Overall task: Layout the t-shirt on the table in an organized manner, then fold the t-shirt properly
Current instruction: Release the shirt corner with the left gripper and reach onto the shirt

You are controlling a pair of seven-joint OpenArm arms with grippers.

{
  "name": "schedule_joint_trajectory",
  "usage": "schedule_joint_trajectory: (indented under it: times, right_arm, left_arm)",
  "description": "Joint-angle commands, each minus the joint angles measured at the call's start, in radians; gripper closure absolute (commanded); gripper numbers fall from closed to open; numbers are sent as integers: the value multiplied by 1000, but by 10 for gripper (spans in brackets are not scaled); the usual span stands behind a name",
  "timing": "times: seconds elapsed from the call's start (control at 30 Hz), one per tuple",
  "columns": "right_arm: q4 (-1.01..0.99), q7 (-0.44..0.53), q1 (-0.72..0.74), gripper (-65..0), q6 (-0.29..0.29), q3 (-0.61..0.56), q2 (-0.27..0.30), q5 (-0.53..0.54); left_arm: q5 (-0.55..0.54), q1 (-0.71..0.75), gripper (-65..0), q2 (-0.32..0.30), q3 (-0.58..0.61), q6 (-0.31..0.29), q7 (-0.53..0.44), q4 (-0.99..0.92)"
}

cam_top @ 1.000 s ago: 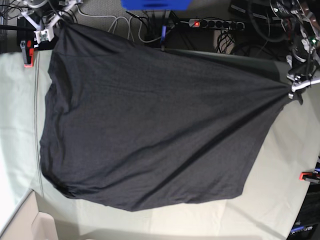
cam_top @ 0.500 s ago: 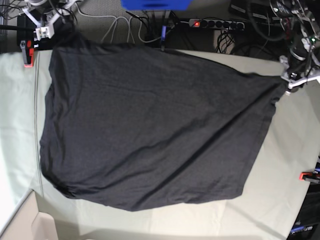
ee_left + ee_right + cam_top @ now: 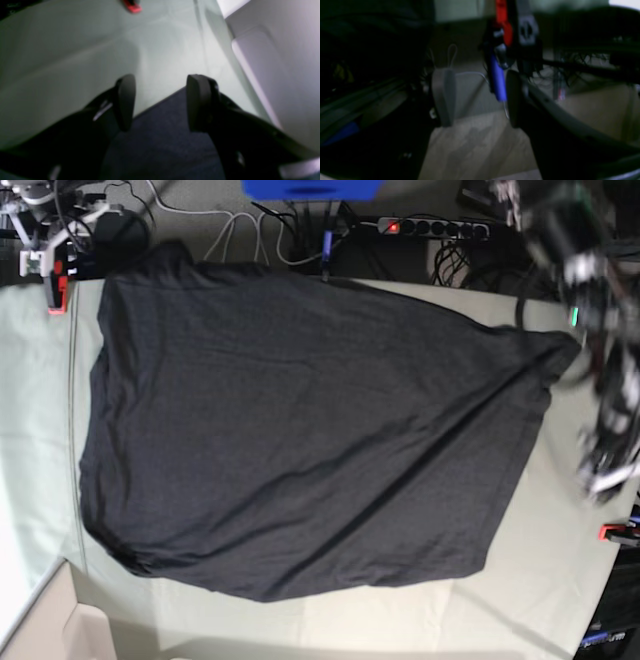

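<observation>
While t-shirt (image 3: 300, 430) lies flat along table (image 3: 560, 580), long axis left-right, power strip (image 3: 432, 227) behind; left gripper (image 3: 160, 102), right gripper (image 3: 476, 97) spread, empty.

The left tool (image 3: 605, 470) is a motion smear in the base view, its jaws unreadable there. Behind the right tool (image 3: 476, 100), the wrist picture is dark and blurred; a red and blue object (image 3: 501, 50) cannot be identified. The t-shirt (image 3: 160, 140) beneath the left tool runs off the picture's bottom edge.
</observation>
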Motion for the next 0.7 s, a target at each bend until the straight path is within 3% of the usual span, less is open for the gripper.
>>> schedule_joint_trajectory:
  times: [0.0, 0.17, 0.37, 0.53, 0.67]
  right_arm:
    - [16, 16, 0, -324, -1, 6, 4, 9]
    - [16, 14, 34, -324, -1, 6, 4, 7]
    - [16, 14, 48, -324, -1, 6, 4, 7]
    - [16, 14, 67, -324, -1, 6, 4, 7]
    - [16, 14, 71, -324, -1, 6, 4, 7]
  left_arm:
    - [34, -56, -320, -6, 17, -8, -8, -28]
    - [222, -286, -320, -2, 108, -8, -54, -387]
    - [326, -406, -320, -6, 324, -8, -382, -800]
    - [337, -418, -320, -5, 527, -8, -654, -1021]
    - [334, -418, -320, -6, 609, -8, -761, -1104]
